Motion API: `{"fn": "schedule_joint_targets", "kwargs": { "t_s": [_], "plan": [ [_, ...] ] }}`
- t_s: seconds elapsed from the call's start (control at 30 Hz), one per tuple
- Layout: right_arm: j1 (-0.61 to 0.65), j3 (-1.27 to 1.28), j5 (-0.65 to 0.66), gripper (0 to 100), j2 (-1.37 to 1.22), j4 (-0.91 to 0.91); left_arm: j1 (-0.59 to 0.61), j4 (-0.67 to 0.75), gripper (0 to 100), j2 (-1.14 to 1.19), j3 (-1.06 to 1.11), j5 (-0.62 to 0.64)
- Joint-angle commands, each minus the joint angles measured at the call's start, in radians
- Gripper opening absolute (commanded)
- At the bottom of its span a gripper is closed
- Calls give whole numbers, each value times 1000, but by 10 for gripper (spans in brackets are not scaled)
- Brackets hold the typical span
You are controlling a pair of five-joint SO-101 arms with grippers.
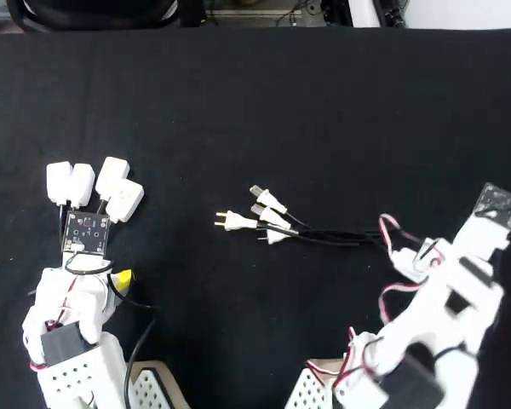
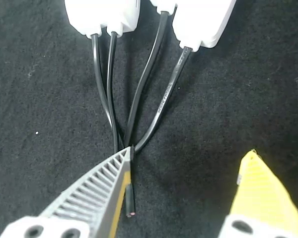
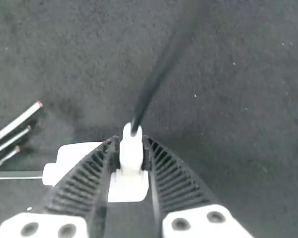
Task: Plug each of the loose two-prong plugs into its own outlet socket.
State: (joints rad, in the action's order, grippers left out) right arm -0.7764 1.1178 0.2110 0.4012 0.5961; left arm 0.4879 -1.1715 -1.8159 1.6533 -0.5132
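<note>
Several white outlet sockets point(image 1: 94, 189) lie at the far left, their black cables point(image 2: 139, 99) running together to my left gripper point(image 2: 188, 152). It is open, and the bundle touches the tip of its grey finger point(image 2: 109, 178); the yellow finger point(image 2: 256, 183) stands apart. Four sockets point(image 2: 102, 15) show close ahead of it. Several loose white two-prong plugs point(image 1: 264, 217) lie mid-table, prongs pointing left. My right gripper point(image 3: 130, 141) is shut on a white plug point(image 3: 130, 158) whose black cable point(image 3: 159, 74) leads away. Another white plug body point(image 3: 69, 157) lies beside it.
The plugs' black cables point(image 1: 341, 239) trail right toward the right arm point(image 1: 443, 290). Three cut cable ends point(image 3: 15, 130) lie near the right gripper. A black cloth point(image 1: 324, 111) covers the table, with open room at the back and between the arms.
</note>
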Motion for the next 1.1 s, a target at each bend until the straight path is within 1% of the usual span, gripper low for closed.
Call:
{"fn": "schedule_joint_targets", "kwargs": {
  "t_s": [0.0, 0.17, 0.27, 0.57, 0.7, 0.8, 0.9, 1.07],
  "plan": [
    [23, -81, 95, 11, -196, 58, -12, -34, 332, -6, -8, -8],
    [-34, -84, 160, 11, -292, -74, -13, -34, 332, -6, -8, -8],
    [-44, -51, 201, 11, -305, -80, -13, -34, 332, -6, -8, -8],
    [-44, -13, 204, 11, -189, -80, -13, -32, 332, -6, -8, -8],
    [-43, -16, 193, 11, -110, -78, -13, -32, 332, -6, -8, -8],
    [-41, -27, 161, 11, -62, -78, -13, -32, 332, -6, -8, -8],
    [-41, -73, 137, 11, -39, -43, -13, -32, 332, -6, -8, -8],
    [-41, -259, 104, 11, -61, 91, -13, -32, 332, -6, -8, -8]
  ]
}}
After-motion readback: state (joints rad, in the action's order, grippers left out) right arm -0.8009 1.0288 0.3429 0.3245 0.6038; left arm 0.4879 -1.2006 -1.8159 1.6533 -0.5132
